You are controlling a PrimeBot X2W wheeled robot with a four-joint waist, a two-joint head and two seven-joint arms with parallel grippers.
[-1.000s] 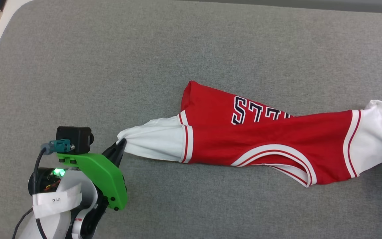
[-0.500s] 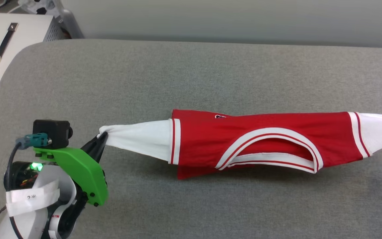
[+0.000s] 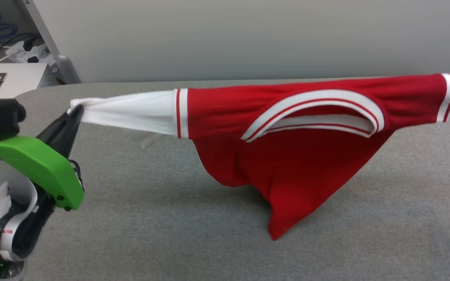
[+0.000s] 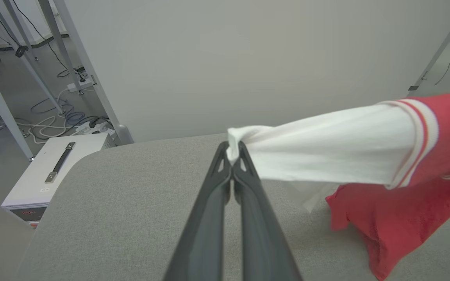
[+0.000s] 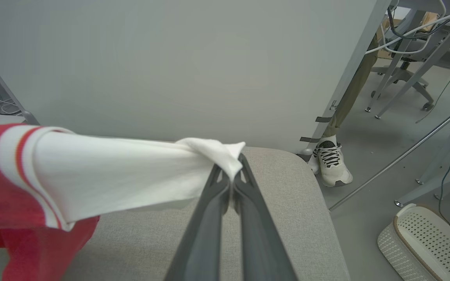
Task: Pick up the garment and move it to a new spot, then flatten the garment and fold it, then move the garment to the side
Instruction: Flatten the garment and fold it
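At the far left, a white box (image 4: 49,171) with a dark handle stood on the floor beside a grey padded table (image 3: 150,218). Above the table's left end, the left gripper (image 3: 75,111), fixed beneath a green bracket (image 3: 41,164), had its two dark fingers clamped together on the bunched cuff of a white sleeve. From there the garment (image 3: 287,156) stretched level across the scene, raised above the table in front of a plain grey wall. Its red body sagged from the sleeves in a triangle, with the white and red striped neckline facing the head camera. Whether the lowest red corner touched the table could not be told. At the right end, the right gripper (image 5: 231,168) was pinched shut on the other white cuff. Further right, past the table's edge, a person's pale trainer (image 5: 331,166) and a white perforated basket (image 5: 428,238) rested on the floor.
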